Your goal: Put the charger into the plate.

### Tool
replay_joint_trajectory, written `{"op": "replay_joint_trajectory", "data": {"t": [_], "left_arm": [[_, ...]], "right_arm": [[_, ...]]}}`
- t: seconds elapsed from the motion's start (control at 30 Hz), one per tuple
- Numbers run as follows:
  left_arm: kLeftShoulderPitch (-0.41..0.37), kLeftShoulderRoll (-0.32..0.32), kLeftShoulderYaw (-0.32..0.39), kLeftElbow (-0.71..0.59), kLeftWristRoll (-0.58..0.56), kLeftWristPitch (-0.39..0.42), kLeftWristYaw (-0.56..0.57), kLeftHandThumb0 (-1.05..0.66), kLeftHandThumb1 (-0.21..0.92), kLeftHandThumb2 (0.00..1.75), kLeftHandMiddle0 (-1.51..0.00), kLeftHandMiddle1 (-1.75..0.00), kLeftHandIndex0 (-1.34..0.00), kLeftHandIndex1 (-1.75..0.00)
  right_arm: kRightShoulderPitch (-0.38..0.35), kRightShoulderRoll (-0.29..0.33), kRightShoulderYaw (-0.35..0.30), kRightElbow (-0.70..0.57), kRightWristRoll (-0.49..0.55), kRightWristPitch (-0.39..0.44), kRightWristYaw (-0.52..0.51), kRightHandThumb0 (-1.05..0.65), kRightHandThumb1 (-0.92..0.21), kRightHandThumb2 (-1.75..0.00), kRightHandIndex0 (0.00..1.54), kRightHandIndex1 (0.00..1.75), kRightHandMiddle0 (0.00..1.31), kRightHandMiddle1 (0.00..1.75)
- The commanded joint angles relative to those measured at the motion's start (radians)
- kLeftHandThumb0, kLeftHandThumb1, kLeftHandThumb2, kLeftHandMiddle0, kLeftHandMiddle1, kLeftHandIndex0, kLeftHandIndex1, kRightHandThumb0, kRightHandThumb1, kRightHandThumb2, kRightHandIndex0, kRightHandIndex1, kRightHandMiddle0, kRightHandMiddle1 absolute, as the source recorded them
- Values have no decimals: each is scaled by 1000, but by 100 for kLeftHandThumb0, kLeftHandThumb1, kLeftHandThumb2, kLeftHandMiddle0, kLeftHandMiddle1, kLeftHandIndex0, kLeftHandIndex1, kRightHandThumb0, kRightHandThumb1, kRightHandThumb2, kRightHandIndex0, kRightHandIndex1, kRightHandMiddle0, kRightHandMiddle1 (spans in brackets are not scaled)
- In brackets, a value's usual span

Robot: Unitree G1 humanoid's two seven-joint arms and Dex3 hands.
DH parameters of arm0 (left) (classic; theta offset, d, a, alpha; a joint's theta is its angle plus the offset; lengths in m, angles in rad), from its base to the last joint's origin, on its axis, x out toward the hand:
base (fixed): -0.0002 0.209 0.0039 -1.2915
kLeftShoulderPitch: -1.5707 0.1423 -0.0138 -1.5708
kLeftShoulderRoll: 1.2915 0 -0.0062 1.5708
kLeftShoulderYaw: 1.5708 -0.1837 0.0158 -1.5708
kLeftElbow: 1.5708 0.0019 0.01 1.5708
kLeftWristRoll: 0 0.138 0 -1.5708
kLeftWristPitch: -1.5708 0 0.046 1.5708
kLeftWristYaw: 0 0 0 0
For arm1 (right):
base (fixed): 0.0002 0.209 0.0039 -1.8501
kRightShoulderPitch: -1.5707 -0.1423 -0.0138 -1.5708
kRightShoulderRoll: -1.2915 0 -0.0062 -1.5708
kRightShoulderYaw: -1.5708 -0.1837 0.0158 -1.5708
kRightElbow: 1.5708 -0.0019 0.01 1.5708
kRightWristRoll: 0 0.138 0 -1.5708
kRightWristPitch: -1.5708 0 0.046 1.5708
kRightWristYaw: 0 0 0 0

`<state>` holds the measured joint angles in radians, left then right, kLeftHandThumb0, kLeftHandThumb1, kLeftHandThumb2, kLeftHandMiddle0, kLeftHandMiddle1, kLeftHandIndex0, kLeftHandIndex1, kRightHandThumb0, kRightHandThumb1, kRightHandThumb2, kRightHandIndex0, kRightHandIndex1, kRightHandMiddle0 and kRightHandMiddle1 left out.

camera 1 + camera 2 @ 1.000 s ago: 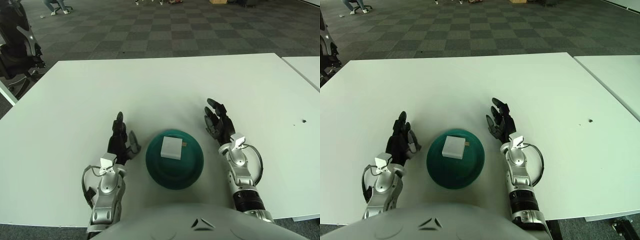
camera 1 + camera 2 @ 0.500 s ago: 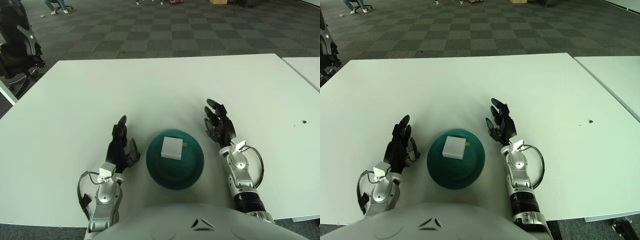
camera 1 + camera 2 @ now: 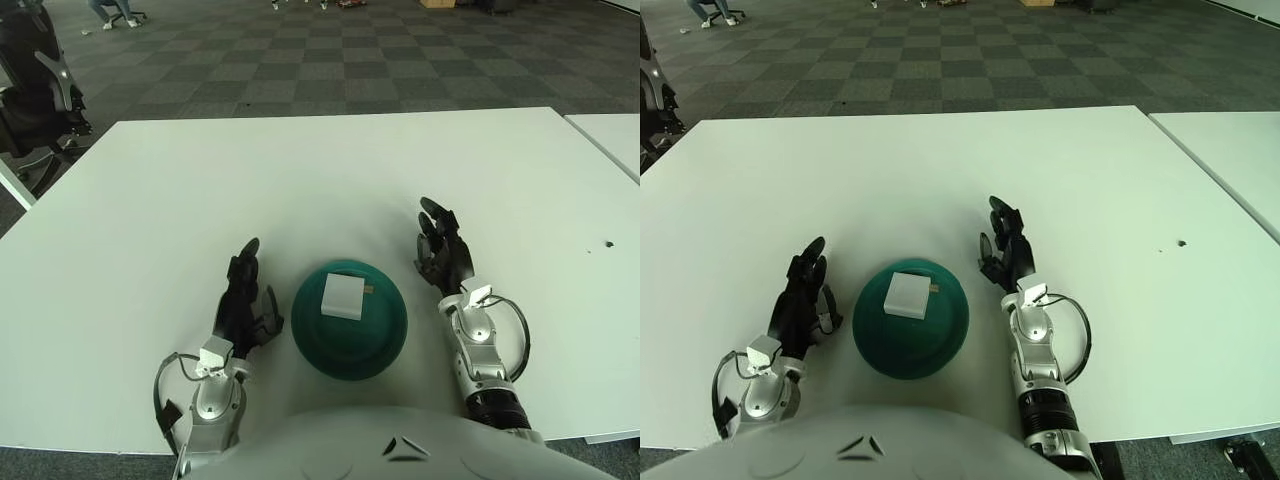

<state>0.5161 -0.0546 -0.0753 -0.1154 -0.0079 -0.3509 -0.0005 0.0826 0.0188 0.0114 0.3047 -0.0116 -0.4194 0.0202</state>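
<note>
two hands flank one green plate (image 3: pixel 385 345) on the white table (image 3: pixel 300 170), and neither holds anything. taking the plate as the landmark and going from its left: the left hand (image 3: pixel 243 298) shows just beside the plate's left rim, apart from it, fingers extended and loosely spread, pointing away from the robot. that empty, relaxed pose reads as a hand with no part in carrying anything now.

in the plate itself lies the charger (image 3: pixel 342 296), a white square block sitting on the far half of the dish, with a small dark stub showing at its right edge. it lies flat inside the rim, touching no hand, which suits the task's goal: judged from how it lies, the placing looks done.

just to the plate's right, the right hand (image 3: pixel 441 254) stands a little farther up the table than the left, fingers apart and raised, palm turned toward the plate, clear of the rim. its open, empty fingers suit a hand with nothing left to grip.
</note>
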Motion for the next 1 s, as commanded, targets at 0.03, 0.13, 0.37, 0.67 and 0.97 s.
{"op": "replay_joint_trajectory", "data": {"t": [0.03,0.13,0.37,0.67,0.97], "left_arm": [[24,-34,8,32,-10,-58,28,-93,92,104,-20,-2,0,-63],[25,-48,12,51,-15,-100,32,-92,92,104,-22,-2,0,-67],[18,-61,7,74,-30,-144,16,-94,92,101,-22,-1,0,-66],[9,-50,-13,47,-52,-98,-15,-94,92,101,-21,0,0,-57],[18,-50,-32,7,-54,-52,-22,-92,92,106,-19,0,0,-41]], "right_arm": [[163,-1,22,84,-40,23,-16,-86,-92,-80,8,0,0,47],[166,-5,28,82,-49,23,-26,-86,-92,-80,8,0,0,45],[172,-14,41,77,-61,19,-43,-85,-92,-80,6,0,0,37],[229,-18,67,-43,-68,67,-46,-84,-92,-78,6,0,0,29],[268,-12,80,-141,-65,134,-47,-84,-92,-74,6,0,0,27]]}}
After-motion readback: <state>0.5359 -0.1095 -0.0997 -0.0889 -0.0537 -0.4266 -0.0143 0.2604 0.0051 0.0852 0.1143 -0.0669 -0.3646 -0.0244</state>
